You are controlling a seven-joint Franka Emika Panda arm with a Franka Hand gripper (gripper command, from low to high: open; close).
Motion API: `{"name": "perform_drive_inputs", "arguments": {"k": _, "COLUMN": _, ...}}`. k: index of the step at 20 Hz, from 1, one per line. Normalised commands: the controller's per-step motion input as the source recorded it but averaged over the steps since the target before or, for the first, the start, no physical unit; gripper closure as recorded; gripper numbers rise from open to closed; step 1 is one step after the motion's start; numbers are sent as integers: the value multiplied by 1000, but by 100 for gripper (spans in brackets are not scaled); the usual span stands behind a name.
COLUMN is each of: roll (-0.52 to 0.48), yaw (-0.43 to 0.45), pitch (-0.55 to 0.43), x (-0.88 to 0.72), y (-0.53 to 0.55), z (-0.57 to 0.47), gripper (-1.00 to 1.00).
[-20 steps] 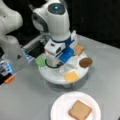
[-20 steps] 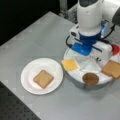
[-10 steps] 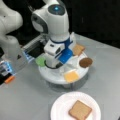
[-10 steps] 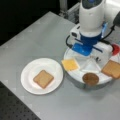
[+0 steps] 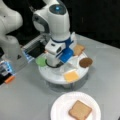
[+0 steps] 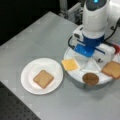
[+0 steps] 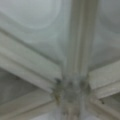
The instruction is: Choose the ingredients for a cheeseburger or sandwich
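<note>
One tan-brown toast square [image 5: 80, 110] [image 6: 43, 78] lies flat on the white paper plate [image 5: 60, 105] [image 6: 27, 72], with nothing on top of it. A second toast square [image 5: 78, 49] [image 6: 112, 69] rests on the round white divided tray [image 5: 53, 76] [image 6: 75, 75]. A green disc [image 5: 40, 61] sits at the tray's left rim in a front view. A red piece [image 6: 116, 48] peeks out behind the hand. My gripper [image 5: 53, 63] [image 6: 96, 58] hangs low over the tray's middle, its fingertips hidden. The wrist view shows only the tray's dividers [image 7: 75, 50], close up.
On the tray there are also a yellow-orange cheese square [image 5: 71, 75] [image 6: 70, 64] and a dark brown round patty [image 5: 86, 62] [image 6: 90, 78]. The arm's white base [image 5: 10, 42] and a small orange thing [image 5: 9, 79] stand at a front view's left.
</note>
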Motion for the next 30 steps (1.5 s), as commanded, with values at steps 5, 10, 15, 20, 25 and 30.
{"name": "perform_drive_inputs", "arguments": {"k": 5, "roll": -92, "yaw": 53, "pitch": -196, "x": -179, "y": -17, "z": -148, "gripper": -100}}
{"name": "perform_drive_inputs", "arguments": {"k": 10, "roll": -72, "yaw": 87, "pitch": -172, "x": -157, "y": -56, "z": -110, "gripper": -100}}
{"name": "perform_drive_inputs", "arguments": {"k": 15, "roll": -56, "yaw": 130, "pitch": -151, "x": -175, "y": -29, "z": -82, "gripper": -100}}
{"name": "perform_drive_inputs", "arguments": {"k": 20, "roll": -51, "yaw": 263, "pitch": -133, "x": -203, "y": -7, "z": -51, "gripper": -100}}
{"name": "perform_drive_inputs", "arguments": {"k": 25, "roll": -23, "yaw": 359, "pitch": -102, "x": -227, "y": -28, "z": -32, "gripper": -100}}
{"name": "perform_drive_inputs", "arguments": {"k": 30, "roll": 17, "yaw": 339, "pitch": -103, "x": -212, "y": -57, "z": -82, "gripper": -100}}
